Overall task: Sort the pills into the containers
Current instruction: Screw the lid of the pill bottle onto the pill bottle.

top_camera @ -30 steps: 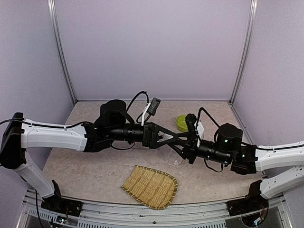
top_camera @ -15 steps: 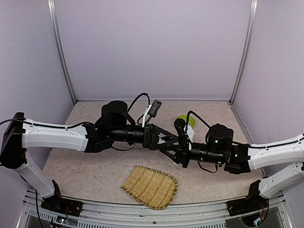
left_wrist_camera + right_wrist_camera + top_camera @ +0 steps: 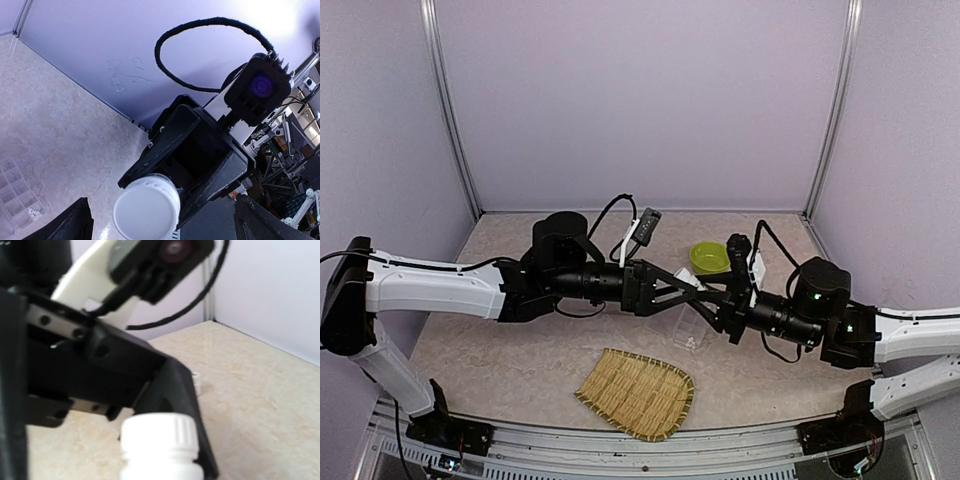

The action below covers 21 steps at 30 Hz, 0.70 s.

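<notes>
No legible text or labels anywhere

Robotics laboratory cell: lavender panels (image 3: 640, 100) and aluminium posts (image 3: 451, 110) wall the table (image 3: 490, 350) from 9 to 3 o'clock.

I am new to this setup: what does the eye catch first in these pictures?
The two arms meet mid-table near the clear organiser box: the right arm's jaws hold a white bottle, the left arm's wide-open jaws facing its cap. A bamboo tray lies at the near edge.
</notes>
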Motion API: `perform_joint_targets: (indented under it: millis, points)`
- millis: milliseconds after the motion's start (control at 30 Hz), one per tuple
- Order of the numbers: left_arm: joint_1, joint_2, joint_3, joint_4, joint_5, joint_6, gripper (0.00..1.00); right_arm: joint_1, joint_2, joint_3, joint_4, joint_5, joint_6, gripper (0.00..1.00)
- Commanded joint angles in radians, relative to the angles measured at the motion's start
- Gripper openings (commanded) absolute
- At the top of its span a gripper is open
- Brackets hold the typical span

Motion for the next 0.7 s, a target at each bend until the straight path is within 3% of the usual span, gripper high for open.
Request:
perform_joint_targets:
  millis: [0,267,667]
  points:
    - [0.0,-0.011,0.005,0.04,0.006,-0.006,0.96,0.008,0.034,0.009,-0.051,0.071,-0.008,0.16]
    - [-0.003,-0.017,0.009,0.032,0.0,-0.005,0.95,0.009,0.179,0.073,-0.098,0.042,-0.003,0.16]
    - [-0.007,0.003,0.022,0.024,-0.012,-0.007,0.93,0.009,0.142,0.024,-0.037,0.001,0.012,0.16]
